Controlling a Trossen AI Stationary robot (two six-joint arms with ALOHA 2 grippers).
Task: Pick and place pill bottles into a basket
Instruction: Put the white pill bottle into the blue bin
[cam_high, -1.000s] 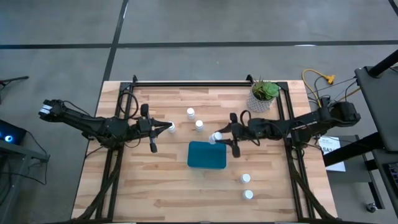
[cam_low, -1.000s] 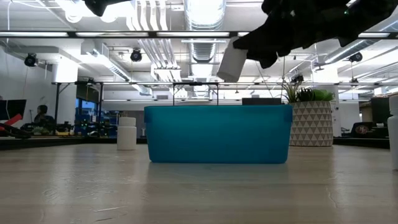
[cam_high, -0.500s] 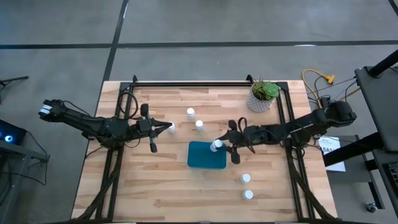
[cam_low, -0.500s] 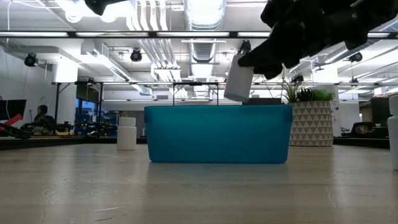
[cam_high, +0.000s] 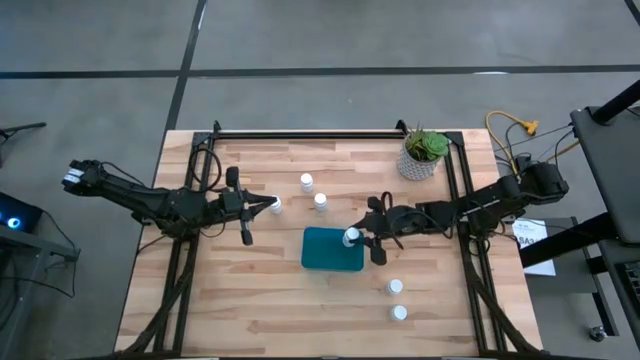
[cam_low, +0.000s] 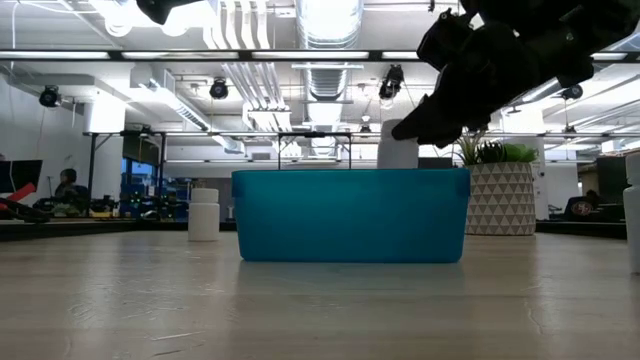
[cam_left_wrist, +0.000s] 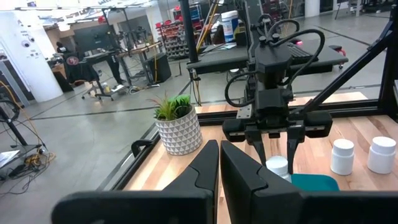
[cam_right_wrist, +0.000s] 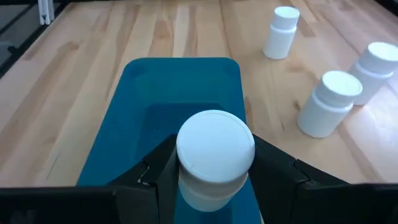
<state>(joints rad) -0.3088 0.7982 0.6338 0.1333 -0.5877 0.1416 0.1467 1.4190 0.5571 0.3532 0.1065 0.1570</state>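
Observation:
The teal basket (cam_high: 330, 252) stands at the table's middle; it also shows in the low view (cam_low: 350, 215). My right gripper (cam_high: 352, 238) is shut on a white pill bottle (cam_right_wrist: 215, 155) at the basket's far right part. My left gripper (cam_left_wrist: 219, 168) is shut and empty, held above the table left of the basket. A bottle (cam_high: 275, 204) stands on its base under its tip. Two bottles (cam_high: 306, 182) (cam_high: 320, 201) stand beyond the basket. Two bottles (cam_high: 396, 287) (cam_high: 400, 312) stand toward the near right. My right gripper pinches the bottle's body just under its cap (cam_right_wrist: 211, 186) between its two fingers (cam_right_wrist: 163, 167). The fingers come from the table's right, slanting a little down. The bottle is upright with its cap (cam_low: 398, 152) above the basket's rim. The basket's wall hides its lower part.
A white patterned plant pot (cam_high: 422, 160) stands at the far right corner. Black frame rails run along the table's far, left and right edges. Bare wood lies along the near edge.
My right gripper has gone down and toward the near edge with the bottle. The bottle was tilted and clear above the basket's far right corner; it now stands upright with its lower part below the rim.

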